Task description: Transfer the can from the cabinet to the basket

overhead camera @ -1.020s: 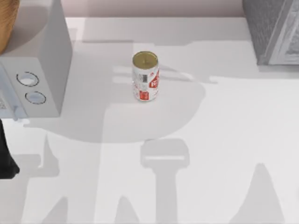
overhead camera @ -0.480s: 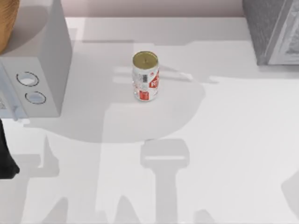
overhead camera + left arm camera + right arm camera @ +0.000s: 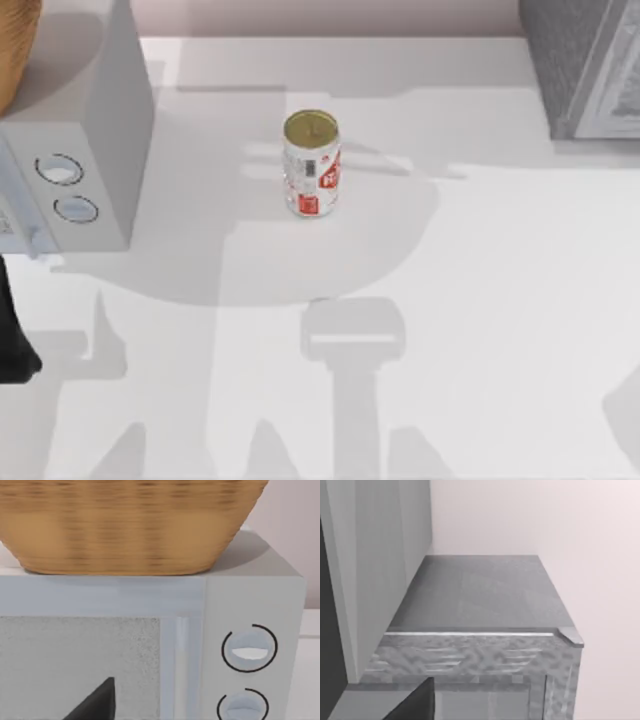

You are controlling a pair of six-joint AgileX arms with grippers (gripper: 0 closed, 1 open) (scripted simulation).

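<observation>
Top view | left arm (image 3: pixel 12 340) parked far left | can (image 3: pixel 312 163) apparently upright

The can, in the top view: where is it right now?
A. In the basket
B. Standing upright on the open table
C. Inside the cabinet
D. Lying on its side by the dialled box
B: the can stands upright, gold top up, on the table, apart from the cabinet and the basket.

white-silver can (image 3: pixel 312 165) with red patches, orange-brown ribbed basket (image 3: pixel 130 525), dark grey speckled cabinet (image 3: pixel 475 592)
</observation>
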